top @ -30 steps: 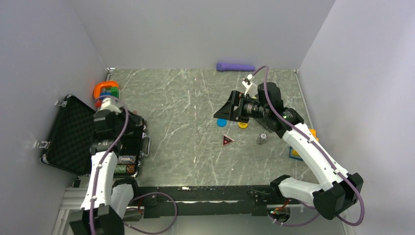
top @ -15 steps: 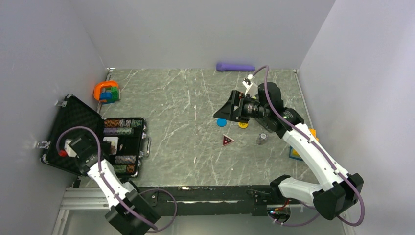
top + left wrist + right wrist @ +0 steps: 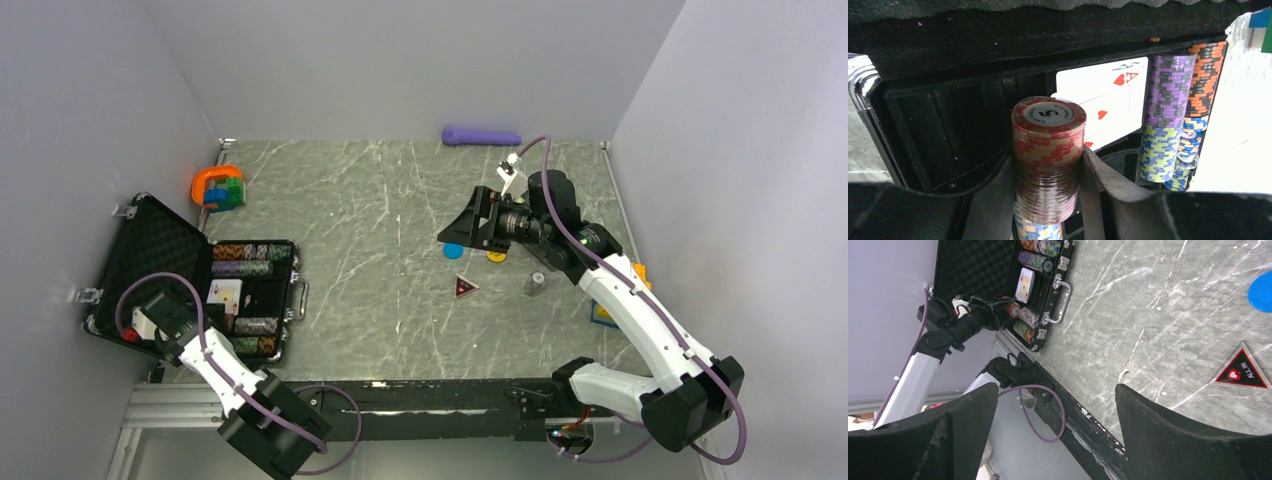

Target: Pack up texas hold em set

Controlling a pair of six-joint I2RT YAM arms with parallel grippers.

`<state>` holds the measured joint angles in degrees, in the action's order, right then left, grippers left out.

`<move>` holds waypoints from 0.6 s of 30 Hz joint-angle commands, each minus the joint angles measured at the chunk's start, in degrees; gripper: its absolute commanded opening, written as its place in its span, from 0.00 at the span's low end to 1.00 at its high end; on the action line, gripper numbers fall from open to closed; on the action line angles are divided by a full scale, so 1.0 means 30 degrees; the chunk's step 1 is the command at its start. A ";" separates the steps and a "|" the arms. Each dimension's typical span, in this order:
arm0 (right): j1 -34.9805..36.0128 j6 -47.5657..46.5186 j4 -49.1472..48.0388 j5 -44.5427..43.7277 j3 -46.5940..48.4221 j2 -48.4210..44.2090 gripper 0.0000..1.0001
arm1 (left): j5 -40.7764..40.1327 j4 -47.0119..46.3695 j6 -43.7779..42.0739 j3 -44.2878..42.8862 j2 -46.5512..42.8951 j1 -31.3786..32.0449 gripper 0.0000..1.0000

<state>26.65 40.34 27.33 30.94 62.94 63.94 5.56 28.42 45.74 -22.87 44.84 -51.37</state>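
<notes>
Left claw (image 3: 1047,165) retreated, gripping chips (image 3: 1048,127), case (image 3: 943,105) open

Top cam is looking down from above and behind the arm bases (image 3: 600,385), taking in the whole table (image 3: 380,200). Left wrist cam is sitting right on the left gripper (image 3: 1047,160), red chip stack (image 3: 1048,135) filling mid-frame, facing into the case (image 3: 948,115). Right wrist cam is looking past the spread right gripper (image 3: 1056,387), across the table toward that case. All three are catching the case; top and right wrist also the red triangle (image 3: 1241,371).
</notes>
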 commanded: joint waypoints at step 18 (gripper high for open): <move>-0.0034 0.0324 -0.0563 -0.0234 -0.0239 -0.0199 0.91 | 0.0856 -0.1370 -0.0929 0.0529 -0.0730 -0.0186 0.08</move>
<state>26.65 40.42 27.31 30.74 62.11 63.94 5.54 27.66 44.03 -20.91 44.07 -51.57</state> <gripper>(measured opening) 0.907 0.463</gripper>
